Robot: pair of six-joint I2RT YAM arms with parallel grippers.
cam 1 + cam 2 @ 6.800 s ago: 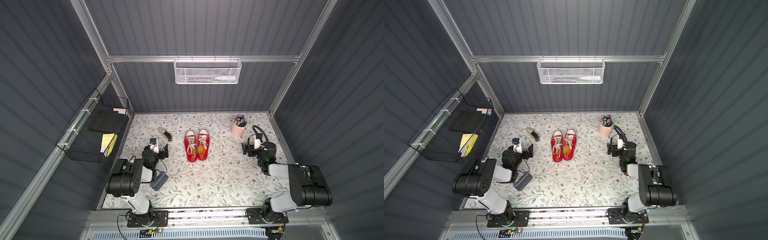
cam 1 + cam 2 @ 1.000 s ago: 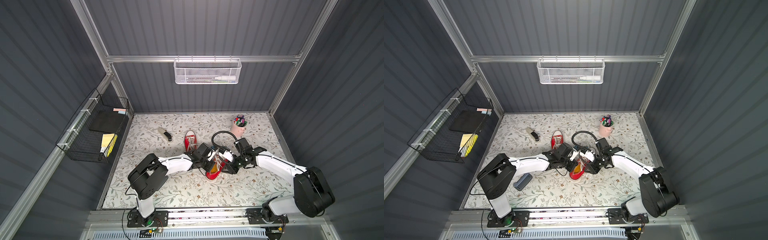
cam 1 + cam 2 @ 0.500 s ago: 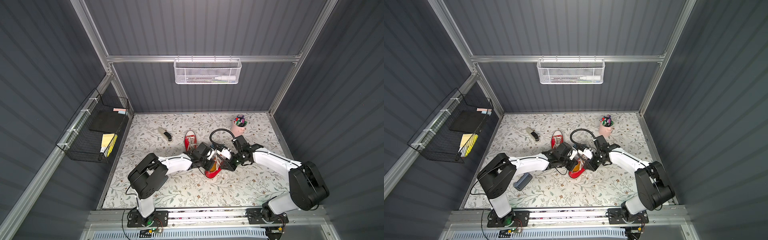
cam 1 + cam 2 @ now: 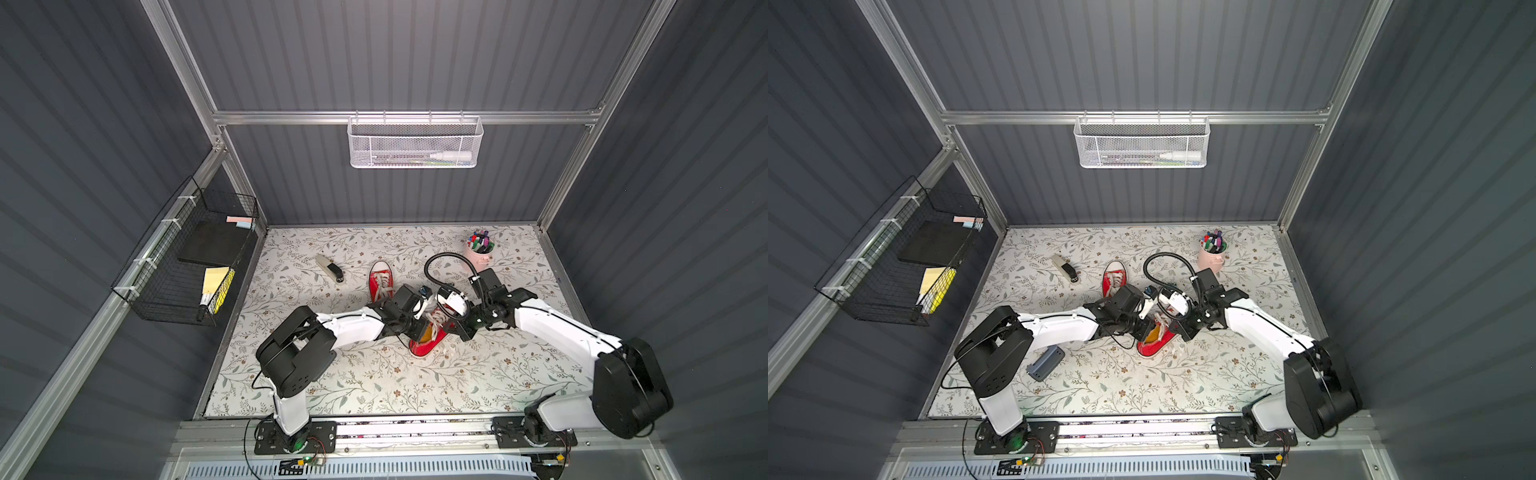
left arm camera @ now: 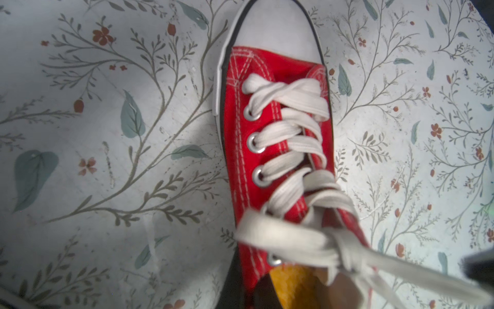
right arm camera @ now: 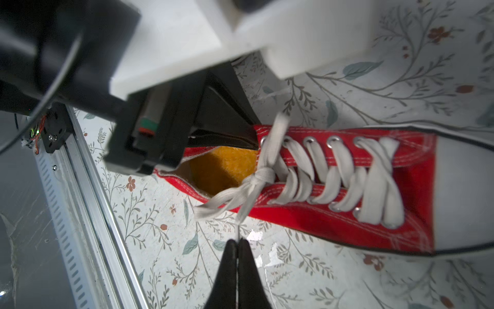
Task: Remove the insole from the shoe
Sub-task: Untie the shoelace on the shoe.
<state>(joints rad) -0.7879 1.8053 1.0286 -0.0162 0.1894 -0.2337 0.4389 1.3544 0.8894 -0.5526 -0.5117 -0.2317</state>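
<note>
While left tool (image 6: 203,139) clamps the collar of the near red shoe (image 6: 347,227), right tool (image 6: 237,250) has tips together just beside it at a lace (image 6: 235,198) end, outside the opening. Orange insole (image 6: 222,166) sits inside the shoe. Risk: a pull snags the lace, drags the shoe, or the canvas slips the clamp. Pink cup (image 4: 478,258), far right on the desk (image 4: 374,374), holds markers (image 4: 478,242); white wall basket (image 4: 415,143) holds pens; black wire basket (image 4: 183,266) on the left holds pads.
</note>
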